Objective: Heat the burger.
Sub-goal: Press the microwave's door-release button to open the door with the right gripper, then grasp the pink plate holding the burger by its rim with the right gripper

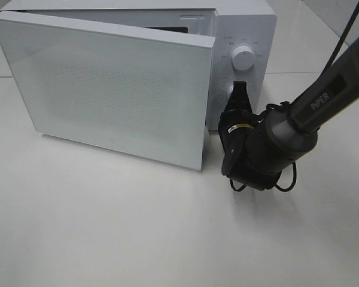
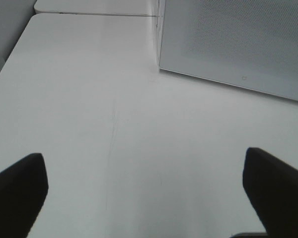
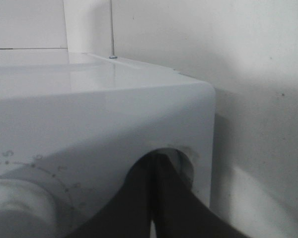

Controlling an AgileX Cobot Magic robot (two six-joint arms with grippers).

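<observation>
Right gripper — fingers all but closed, tips at the microwave's lower dial; you cannot tell if they grip it.
Left gripper — wide apart, empty, above the table.
Door ajar.
Burger — you can see it in no view.

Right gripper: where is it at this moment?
In the exterior high view, the right gripper is right of centre, at the control panel of the microwave: its tip at the lower knob, below the upper dial, beside the open door.
</observation>
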